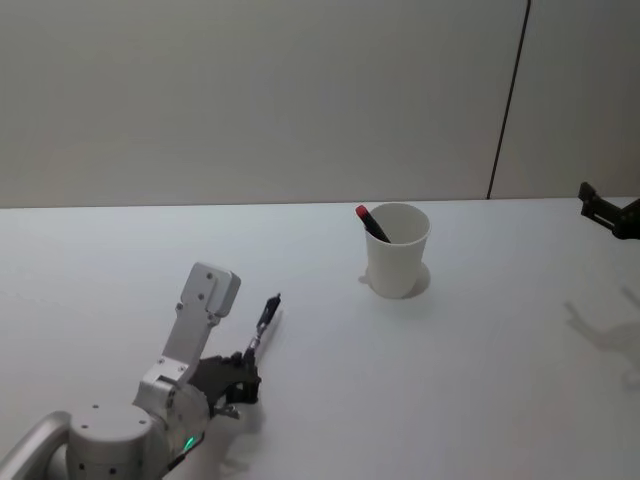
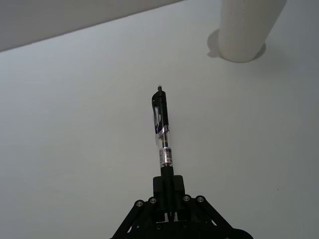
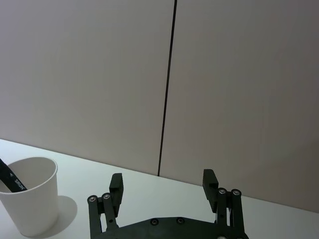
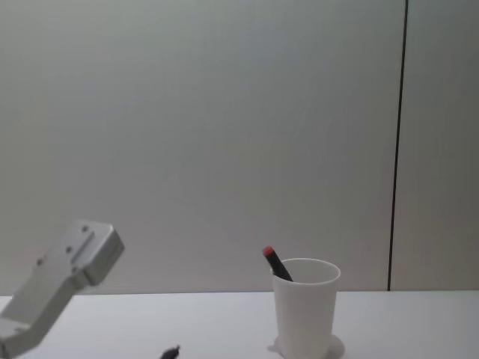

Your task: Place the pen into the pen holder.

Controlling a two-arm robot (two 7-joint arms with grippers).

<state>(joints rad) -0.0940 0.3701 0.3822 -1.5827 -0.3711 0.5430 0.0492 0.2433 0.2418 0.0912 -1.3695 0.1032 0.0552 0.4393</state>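
Observation:
A pen (image 2: pixel 163 134) with a clear barrel and black clip end sticks out forward from my left gripper (image 2: pixel 168 186), which is shut on its lower end. In the head view the pen (image 1: pixel 265 322) lies low over the white table, left of and nearer than the pen holder (image 1: pixel 398 255), with my left gripper (image 1: pixel 247 360) at its near end. The pen holder (image 4: pixel 303 310) is a white tapered cup standing upright, and a black pen with a red end (image 1: pixel 368 221) leans inside it. My right gripper (image 3: pixel 163 179) hangs open and holds nothing, off to the right of the cup (image 3: pixel 30 199).
The white table (image 1: pixel 480 380) runs back to a plain grey wall with a dark vertical seam (image 1: pixel 508 100). My right gripper (image 1: pixel 603 210) shows at the far right edge above the table.

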